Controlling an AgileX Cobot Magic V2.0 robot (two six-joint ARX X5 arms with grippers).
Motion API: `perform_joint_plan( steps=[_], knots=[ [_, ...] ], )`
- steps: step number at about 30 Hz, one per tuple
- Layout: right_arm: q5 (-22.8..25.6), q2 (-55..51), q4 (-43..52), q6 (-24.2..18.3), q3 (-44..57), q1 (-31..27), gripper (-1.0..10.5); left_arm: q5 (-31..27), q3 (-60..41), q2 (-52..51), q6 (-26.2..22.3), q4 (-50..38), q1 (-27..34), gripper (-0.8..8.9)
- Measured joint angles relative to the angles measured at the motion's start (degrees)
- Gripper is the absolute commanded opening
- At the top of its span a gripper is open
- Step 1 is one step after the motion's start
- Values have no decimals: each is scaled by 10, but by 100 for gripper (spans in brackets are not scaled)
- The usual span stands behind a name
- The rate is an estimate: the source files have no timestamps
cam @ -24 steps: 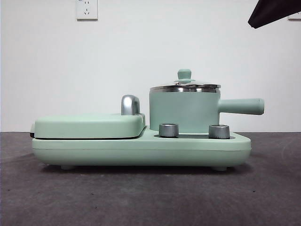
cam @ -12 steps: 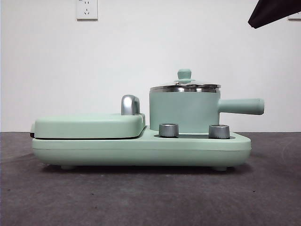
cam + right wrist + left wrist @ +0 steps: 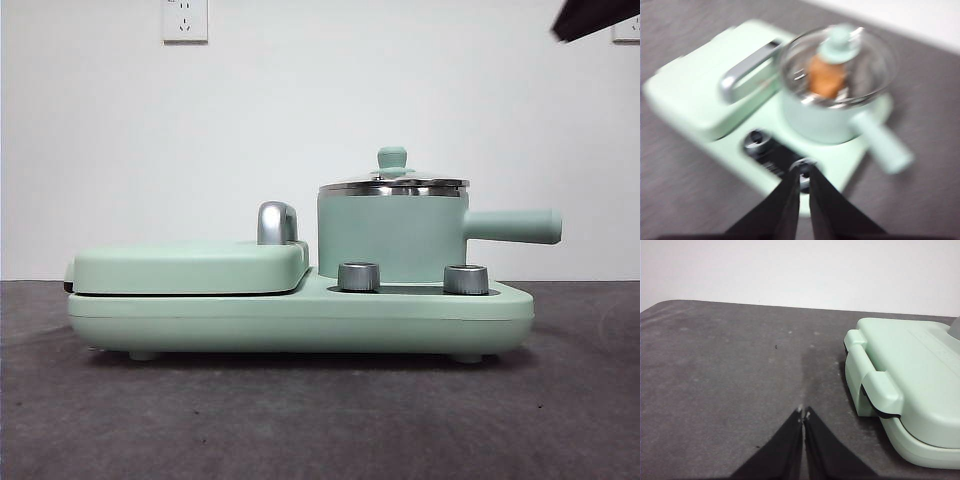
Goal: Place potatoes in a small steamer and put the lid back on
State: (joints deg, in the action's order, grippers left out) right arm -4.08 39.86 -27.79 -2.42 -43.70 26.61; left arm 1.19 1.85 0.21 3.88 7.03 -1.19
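Note:
The small steamer [image 3: 390, 238] stands on the right half of the mint-green cooker base [image 3: 300, 315], its handle [image 3: 512, 226] pointing right. The lid [image 3: 393, 180] sits on it, knob up. In the blurred right wrist view the potato [image 3: 826, 76] shows orange-brown inside the steamer [image 3: 825, 120] under the glass lid [image 3: 840, 47]. My right gripper [image 3: 804, 167] is shut and empty, high above the cooker's front edge; a black tip [image 3: 592, 16] shows at the front view's top right. My left gripper [image 3: 803, 413] is shut and empty, low over the table beside the cooker's left end.
The flat griddle cover [image 3: 190, 266] with its chrome handle [image 3: 277, 222] fills the cooker's left half, also seen in the left wrist view [image 3: 910, 375]. Two metal knobs [image 3: 359, 276] sit on the front. Dark grey table [image 3: 300, 420], white wall behind.
The black arm tip at the front view's top right has drawn up and to the right, showing less. The steamer, lid and cooker have not moved.

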Motion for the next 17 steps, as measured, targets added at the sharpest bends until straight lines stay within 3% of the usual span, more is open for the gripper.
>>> perform_joint_plan(
  steps=[10, 17],
  knots=[
    [11, -250, 173, -18, 287, -187, 28, 0, 0, 0, 0, 0, 0, 6],
    [13, -359, 183, -23, 376, -257, 28, 0, 0, 0, 0, 0, 0, 6]
  ],
)
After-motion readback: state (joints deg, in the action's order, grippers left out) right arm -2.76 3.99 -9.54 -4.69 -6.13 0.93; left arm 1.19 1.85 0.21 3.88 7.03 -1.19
